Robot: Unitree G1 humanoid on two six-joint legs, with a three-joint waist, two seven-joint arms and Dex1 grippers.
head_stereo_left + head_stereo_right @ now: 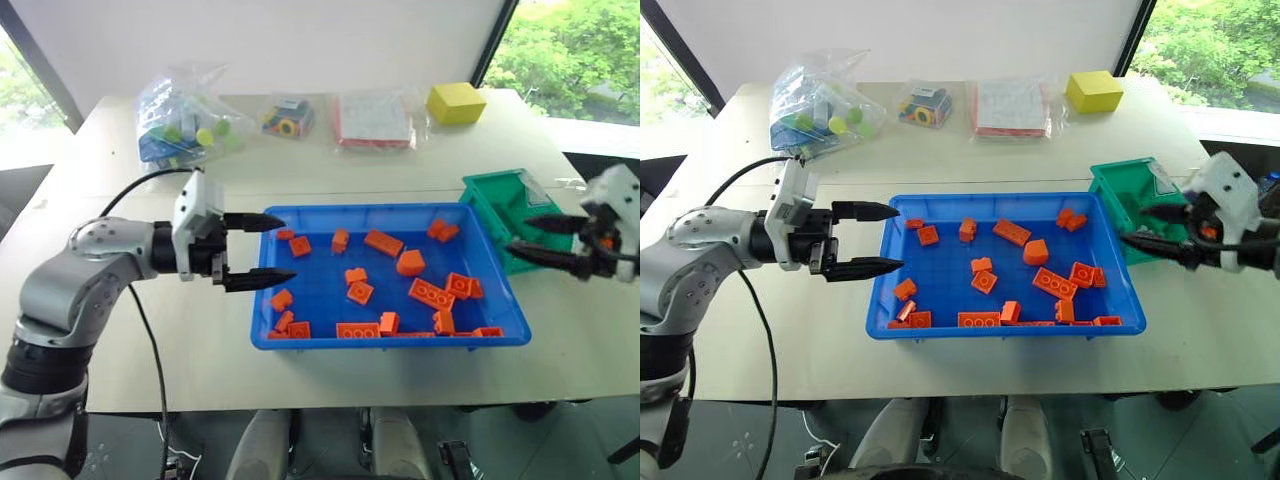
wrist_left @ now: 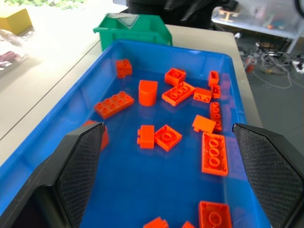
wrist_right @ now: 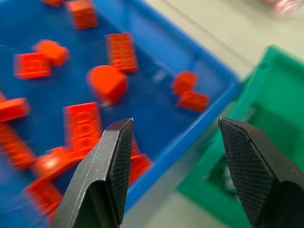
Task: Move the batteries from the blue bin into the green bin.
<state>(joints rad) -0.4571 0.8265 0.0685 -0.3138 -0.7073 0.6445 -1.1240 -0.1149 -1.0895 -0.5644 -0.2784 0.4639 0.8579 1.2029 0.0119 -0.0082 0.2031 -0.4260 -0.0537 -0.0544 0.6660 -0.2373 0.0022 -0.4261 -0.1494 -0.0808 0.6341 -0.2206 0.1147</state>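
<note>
The left gripper point(image 1: 258, 250) hangs level at the left short rim of the blue bin point(image 1: 300, 345), fingers spread wide and holding nothing, tips just over that rim and pointing across the bin toward the right arm. In the left wrist view the two black fingers point(image 2: 78, 166) frame the bin's floor, where orange toy bricks point(image 2: 214, 153) lie scattered ahead of the tips; no battery can be made out among them. Beyond the far end of the bin from this gripper stands the green bin point(image 2: 133, 29).

The right gripper point(image 1: 533, 238) is at the opposite end, its fingers apart and empty, tips pointing toward the left arm. They sit over the green bin point(image 1: 495, 200), which touches or nearly touches the blue bin's right rear corner. In the right wrist view one finger point(image 3: 116, 161) lies over the blue bin's corner and the other over the green bin point(image 3: 266, 85). Something pale lies inside the green bin just beneath the tips, too blurred to identify.

Far beyond both grippers, at the table's back edge, sit a yellow block point(image 1: 456, 102) and several clear bags point(image 1: 185, 125) of small items.
</note>
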